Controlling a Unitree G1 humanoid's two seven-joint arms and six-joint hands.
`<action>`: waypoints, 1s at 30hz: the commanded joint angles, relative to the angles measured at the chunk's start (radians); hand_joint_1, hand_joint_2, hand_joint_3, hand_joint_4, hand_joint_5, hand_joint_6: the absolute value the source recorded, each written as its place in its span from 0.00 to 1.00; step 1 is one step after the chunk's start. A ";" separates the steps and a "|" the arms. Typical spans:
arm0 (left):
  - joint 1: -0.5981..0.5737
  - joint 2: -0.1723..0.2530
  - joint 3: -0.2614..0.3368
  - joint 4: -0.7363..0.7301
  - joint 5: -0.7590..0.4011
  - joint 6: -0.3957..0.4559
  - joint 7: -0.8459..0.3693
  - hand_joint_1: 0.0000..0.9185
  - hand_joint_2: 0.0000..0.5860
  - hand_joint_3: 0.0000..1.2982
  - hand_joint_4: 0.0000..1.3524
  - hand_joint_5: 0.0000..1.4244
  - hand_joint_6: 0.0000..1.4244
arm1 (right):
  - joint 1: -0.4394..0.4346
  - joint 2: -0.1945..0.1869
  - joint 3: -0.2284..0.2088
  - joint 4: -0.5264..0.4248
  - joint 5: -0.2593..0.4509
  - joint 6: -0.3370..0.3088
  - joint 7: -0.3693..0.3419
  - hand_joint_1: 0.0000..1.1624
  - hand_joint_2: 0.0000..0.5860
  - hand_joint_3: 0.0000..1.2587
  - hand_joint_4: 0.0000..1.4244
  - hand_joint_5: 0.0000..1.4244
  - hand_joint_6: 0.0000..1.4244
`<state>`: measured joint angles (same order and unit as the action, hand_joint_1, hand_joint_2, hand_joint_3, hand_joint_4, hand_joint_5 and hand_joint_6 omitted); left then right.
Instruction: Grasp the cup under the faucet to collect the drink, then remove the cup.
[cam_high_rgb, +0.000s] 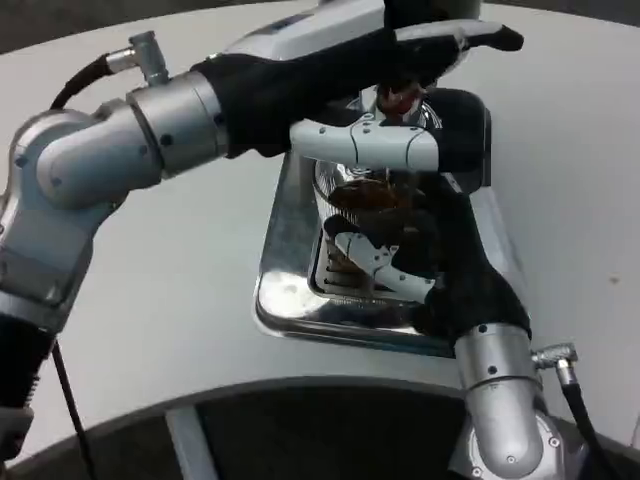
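My right hand (400, 265) wrapped around the cup (370, 200) of brown drink over the metal tray (285, 295) near the table's (170, 320) middle, my left hand (400, 75) on the faucet (405, 98), its grip unclear

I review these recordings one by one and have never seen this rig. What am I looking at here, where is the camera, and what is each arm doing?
This is a humanoid robot seen from a camera on its own head or chest, looking down at a white table. The two silver arms are its own. On the table stands a shiny metal drip tray with a drink dispenser's faucet above it. The right hand grips a clear cup holding brown drink under the faucet. The left hand reaches across to the top of the dispenser, apparently working the tap, though its fingers hide the exact contact.
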<state>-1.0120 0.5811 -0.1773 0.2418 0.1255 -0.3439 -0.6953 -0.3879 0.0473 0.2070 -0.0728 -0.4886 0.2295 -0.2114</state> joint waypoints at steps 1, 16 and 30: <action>0.063 -0.003 0.032 0.008 -0.007 -0.009 0.030 0.00 0.17 0.07 0.03 0.07 0.11 | 0.013 0.011 0.000 0.008 0.004 -0.016 -0.026 0.63 0.42 0.15 0.19 0.22 0.22; 0.113 -0.034 0.128 -0.026 -0.073 -0.068 0.106 0.00 0.16 0.07 0.09 0.16 0.17 | 0.027 0.007 -0.007 -0.010 0.013 -0.036 -0.039 0.62 0.42 0.19 0.21 0.25 0.24; 0.139 -0.032 0.160 -0.086 -0.094 -0.058 0.099 0.00 0.16 0.09 0.12 0.19 0.20 | 0.040 0.004 -0.025 -0.038 0.018 -0.072 -0.049 0.61 0.43 0.22 0.23 0.27 0.25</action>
<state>-0.8960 0.5381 -0.0457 0.1762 0.0447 -0.4095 -0.6167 -0.3798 0.0473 0.1904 -0.0950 -0.4813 0.1713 -0.2485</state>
